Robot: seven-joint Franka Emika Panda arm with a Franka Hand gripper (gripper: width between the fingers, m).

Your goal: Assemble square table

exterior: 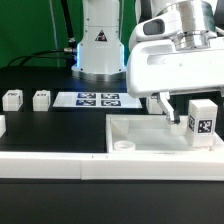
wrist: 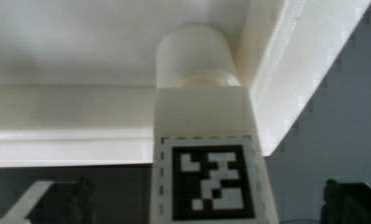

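Note:
The white square tabletop [exterior: 150, 150] lies tray-side up in front of the arm. One white leg [exterior: 203, 120] with a black-white tag stands upright at its corner on the exterior view's right. In the wrist view this leg [wrist: 208, 175] runs down the middle, its narrow end in the round corner socket [wrist: 200, 55] of the tabletop [wrist: 75, 60]. My gripper [exterior: 185, 110] straddles the leg, open [wrist: 203, 205]. Both dark fingertips [wrist: 54, 203] stand well clear of the leg's sides. Two loose legs [exterior: 12, 99] [exterior: 41, 98] lie at the exterior view's left.
The marker board [exterior: 98, 99] lies flat before the robot base [exterior: 100, 50]. A long low white wall strip [exterior: 50, 165] runs along the front. Another white block [exterior: 2, 125] shows at the left edge. The table surface is black.

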